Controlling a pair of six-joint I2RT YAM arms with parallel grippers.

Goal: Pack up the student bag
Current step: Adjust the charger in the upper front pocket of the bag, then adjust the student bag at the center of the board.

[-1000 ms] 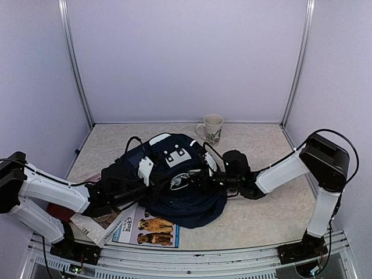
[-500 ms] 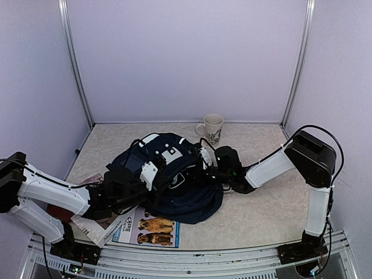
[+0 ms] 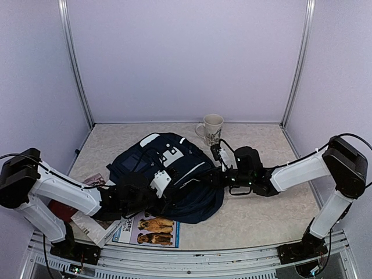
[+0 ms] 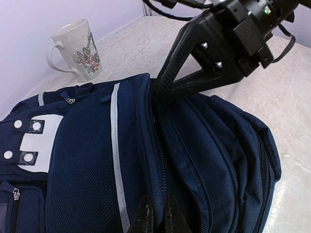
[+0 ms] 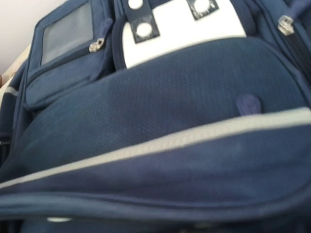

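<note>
Student bag (image 3: 197, 200), one only, lies slumped in the middle of the table (image 3: 267, 215), towards the near edge. It is navy woven fabric with mesh-textured panels, grey-white trim stripes (image 4: 115, 145), one white patch (image 4: 48, 145) bearing four round studs, and small metal zip pulls. Left gripper (image 4: 158, 218) comes in from the left, its two black fingertips together against the zip seam on the bag's top; whether fabric is pinched between them cannot be told. Right gripper (image 4: 165, 87), angular black plastic, comes from the right, its tip touching the same seam farther along; whether its jaws are apart cannot be told. One glazed white mug (image 3: 210, 129) with a floral print stands just beyond the bag's far side. One glossy booklet (image 3: 152, 228) picturing dogs lies at the near edge, just beside the bag.
</note>
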